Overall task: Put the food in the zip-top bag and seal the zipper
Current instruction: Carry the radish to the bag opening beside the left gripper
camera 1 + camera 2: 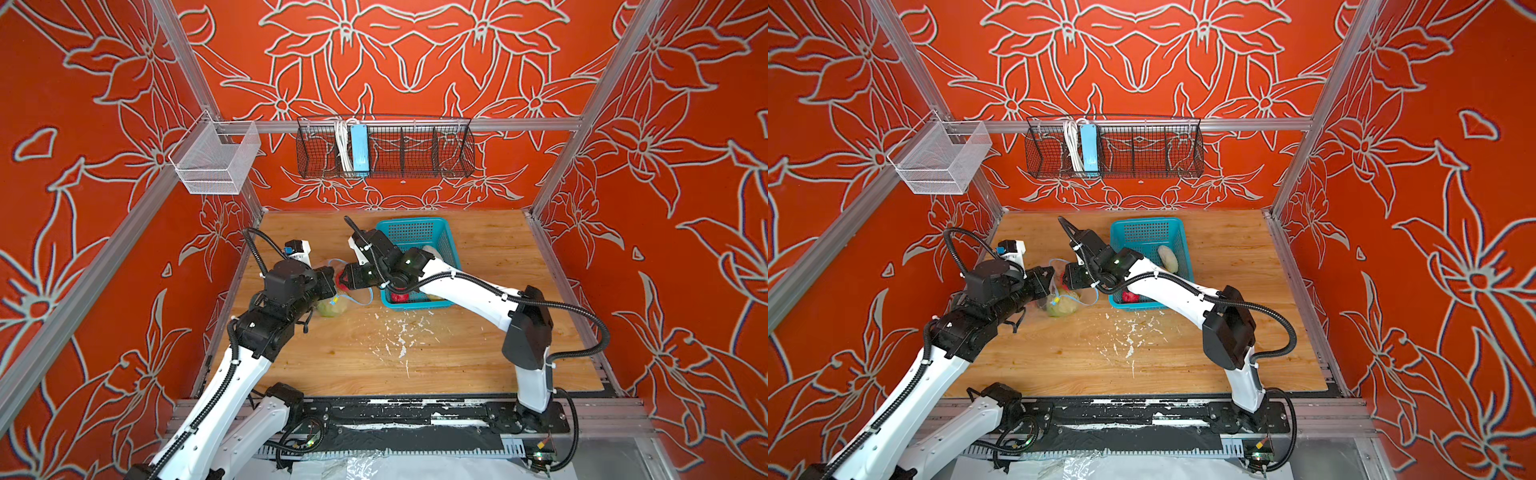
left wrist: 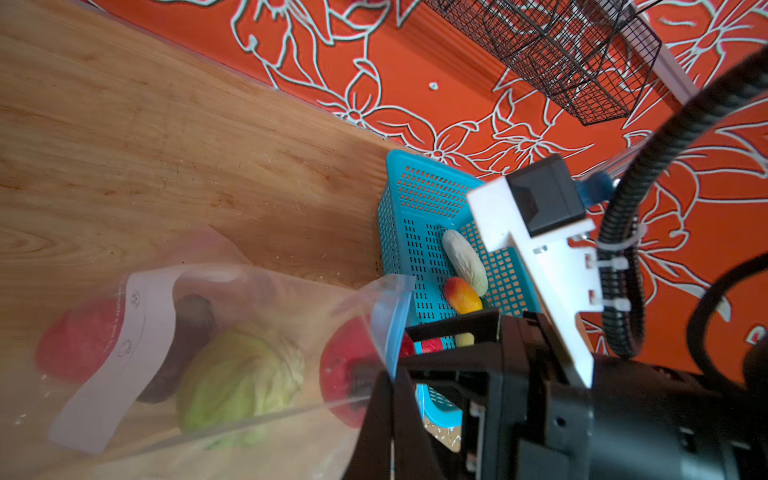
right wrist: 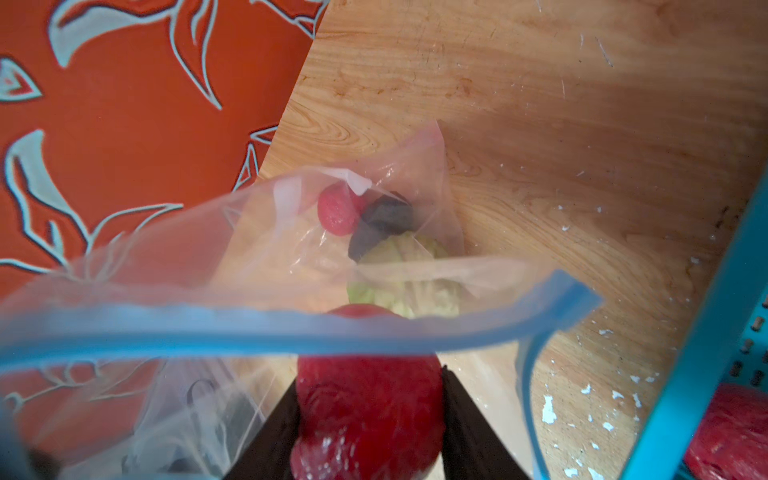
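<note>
Zip-top bag point(image 2: 249, 291) lies on the counter point(image 1: 478, 332) near its left edge, just beside the teal basket point(image 1: 411, 232), mouth turned toward the basket; inside: green cabbage point(image 2: 241, 374), dark avocado point(image 2: 191, 328), and a pink-red piece point(image 2: 75, 345) at the closed end.

Left fingers point(image 2: 376, 419) are pinched fully together on the bag's rim at the zipper point(image 3: 291, 334), holding the mouth up and agape.

Right fingers point(image 3: 461, 424) stand partly apart, clamped on either side of a glossy red piece point(image 3: 370, 411) at the mouth; the zipper strip crosses in front of it; strawberry or radish, cannot tell.

Basket sits toward the counter's far edge; it holds white cucumber point(image 2: 465, 259), orange-yellow mango point(image 2: 461, 295) and a second red piece point(image 1: 1130, 297); a pale yellow bit point(image 2: 465, 338) is mostly hidden behind the right arm's black housing.

In both top views the arms cover most of the bag; slider tab not made out.

Black wire basket point(image 1: 415, 158) on the back wall holds a light-blue power strip point(image 1: 359, 149) and white cable point(image 1: 341, 149).
</note>
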You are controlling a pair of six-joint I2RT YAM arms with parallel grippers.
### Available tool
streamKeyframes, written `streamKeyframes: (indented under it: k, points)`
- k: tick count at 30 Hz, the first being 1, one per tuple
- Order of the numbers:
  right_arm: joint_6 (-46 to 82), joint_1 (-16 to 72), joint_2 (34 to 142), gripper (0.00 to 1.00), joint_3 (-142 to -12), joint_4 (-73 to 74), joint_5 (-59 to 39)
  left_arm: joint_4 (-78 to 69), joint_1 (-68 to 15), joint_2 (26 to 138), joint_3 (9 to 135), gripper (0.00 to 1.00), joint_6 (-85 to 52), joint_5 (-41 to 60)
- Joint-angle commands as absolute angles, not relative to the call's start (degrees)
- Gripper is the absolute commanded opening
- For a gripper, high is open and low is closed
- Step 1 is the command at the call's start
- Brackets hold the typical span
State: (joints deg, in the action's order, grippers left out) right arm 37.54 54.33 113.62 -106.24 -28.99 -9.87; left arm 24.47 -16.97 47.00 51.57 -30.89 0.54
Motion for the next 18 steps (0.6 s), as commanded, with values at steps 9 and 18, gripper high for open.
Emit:
streamKeyframes:
  k: [9, 18]
  points:
    - [39.7, 54.6, 117.1, 0.20, -110.8, -28.9, -9.8, 23.4, -17.0, 48.9, 55.1, 0.00, -30.9, 1.5]
    - [41.1, 54.6, 117.2, 0.21, -109.9, -26.0, -11.2, 22.2, -17.0, 51.2, 56.2, 0.00, -32.4, 2.1]
